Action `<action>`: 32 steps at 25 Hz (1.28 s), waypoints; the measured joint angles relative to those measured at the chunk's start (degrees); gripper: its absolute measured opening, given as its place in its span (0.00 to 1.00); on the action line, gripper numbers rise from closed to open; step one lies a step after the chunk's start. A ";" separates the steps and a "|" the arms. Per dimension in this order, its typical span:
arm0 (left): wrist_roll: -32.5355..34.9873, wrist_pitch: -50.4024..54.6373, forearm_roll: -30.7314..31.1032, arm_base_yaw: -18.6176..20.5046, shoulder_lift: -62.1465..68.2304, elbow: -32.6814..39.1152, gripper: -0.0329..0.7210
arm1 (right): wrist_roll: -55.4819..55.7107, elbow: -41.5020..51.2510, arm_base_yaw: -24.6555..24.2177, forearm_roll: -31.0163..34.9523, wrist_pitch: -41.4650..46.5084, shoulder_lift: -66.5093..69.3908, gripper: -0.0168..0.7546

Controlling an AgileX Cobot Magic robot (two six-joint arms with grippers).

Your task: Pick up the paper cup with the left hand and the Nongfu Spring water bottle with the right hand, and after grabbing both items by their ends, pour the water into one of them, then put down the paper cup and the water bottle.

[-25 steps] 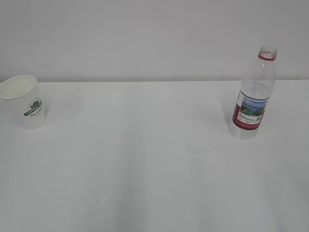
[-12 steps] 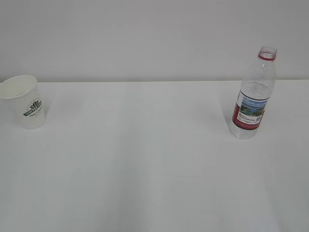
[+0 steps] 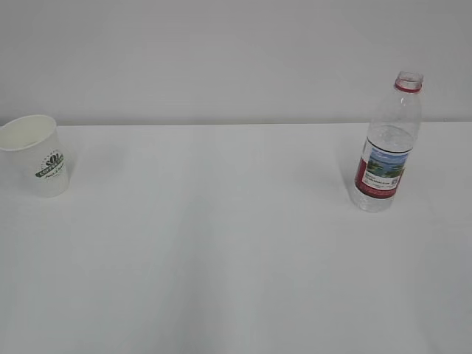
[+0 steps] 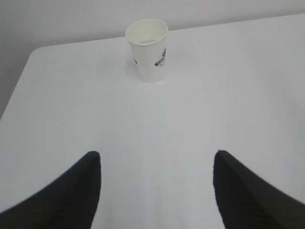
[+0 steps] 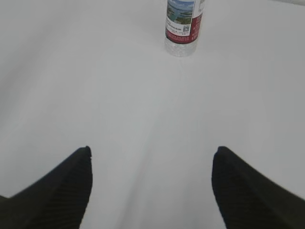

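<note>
Both pincers gape wide and empty; light, crushable paper cup [image 4: 147,49] at frame top wants gentle mid-wall grip

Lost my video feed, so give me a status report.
Both tools open, empty: left tool, right tool. Paper cup and water bottle upright, untouched. Nothing in the way.

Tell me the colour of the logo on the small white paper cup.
Green, on the small white paper cup; clearest in the exterior view.
</note>
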 joint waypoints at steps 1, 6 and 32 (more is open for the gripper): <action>0.00 0.40 -0.09 0.00 0.00 0.34 0.76 | 0.11 0.00 0.00 -0.18 0.27 0.00 0.79; 0.00 0.94 -0.22 0.00 0.00 2.84 0.75 | 0.91 0.00 0.00 -0.87 0.70 0.00 0.79; 0.09 0.50 -0.26 0.00 0.00 3.11 0.73 | 1.52 0.98 0.00 -1.70 0.00 -1.15 0.79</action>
